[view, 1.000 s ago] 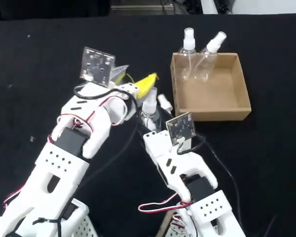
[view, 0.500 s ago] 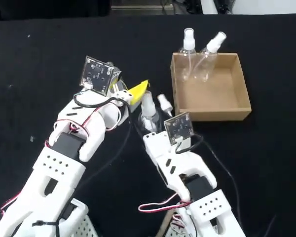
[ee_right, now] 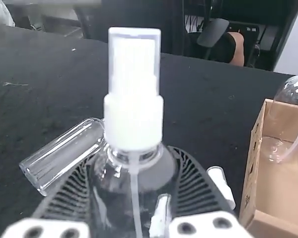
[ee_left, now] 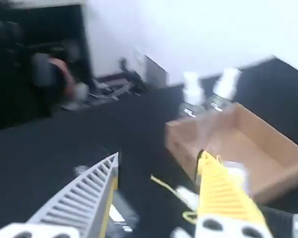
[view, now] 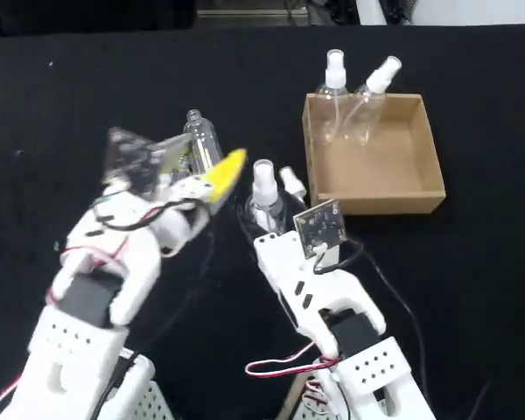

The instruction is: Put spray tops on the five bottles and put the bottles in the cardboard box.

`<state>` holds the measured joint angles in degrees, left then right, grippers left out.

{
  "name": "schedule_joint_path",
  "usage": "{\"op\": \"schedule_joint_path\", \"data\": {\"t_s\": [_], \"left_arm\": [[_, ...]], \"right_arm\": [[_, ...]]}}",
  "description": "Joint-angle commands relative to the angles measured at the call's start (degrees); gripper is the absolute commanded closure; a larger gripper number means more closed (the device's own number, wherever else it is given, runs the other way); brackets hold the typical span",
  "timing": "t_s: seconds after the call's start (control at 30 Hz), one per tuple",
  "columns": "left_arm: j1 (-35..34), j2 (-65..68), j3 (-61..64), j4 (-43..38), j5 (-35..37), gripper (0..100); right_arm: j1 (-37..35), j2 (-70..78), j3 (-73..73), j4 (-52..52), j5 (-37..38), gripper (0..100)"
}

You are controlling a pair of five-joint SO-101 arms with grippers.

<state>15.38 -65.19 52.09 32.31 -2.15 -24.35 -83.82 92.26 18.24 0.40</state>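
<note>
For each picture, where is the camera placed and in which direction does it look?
High view: fixed above the table, looking down; the left arm and the right arm both show.
Left wrist view: on the left wrist, looking through the open left pincer toward the cardboard box.
Right wrist view: on the right wrist, looking at the capped bottle that the right pincer holds.
Shared: both wrist views show the cardboard box.
</note>
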Motion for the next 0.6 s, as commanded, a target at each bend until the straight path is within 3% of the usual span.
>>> {"op": "schedule_joint_path", "data": {"t_s": [0.0, 0.2, 0.3, 0.4, 0.57], "left_arm": [[-8.2, -5.1, 7.4, -4.0, -0.6, 75], [-10.9, -5.6, 29.4, -27.0, -0.2, 75], [-11.5, -5.6, 36.6, -35.3, 4.7, 79], [-11.6, -5.6, 41.0, -38.9, 11.6, 83], [-11.6, -5.2, 42.1, -37.5, 12.7, 83]], "right_arm": [[1.0, -1.5, -1.6, -1.4, 0.4, 98.8], [12.0, -1.5, -6.9, -1.4, 0.2, 98.8], [19.8, -1.4, -10.3, -1.8, 0.3, 98.8], [27.7, -0.8, -14.5, -1.6, 0.3, 98.8], [39.4, 1.1, -21.5, -1.8, 0.4, 98.8]]}}
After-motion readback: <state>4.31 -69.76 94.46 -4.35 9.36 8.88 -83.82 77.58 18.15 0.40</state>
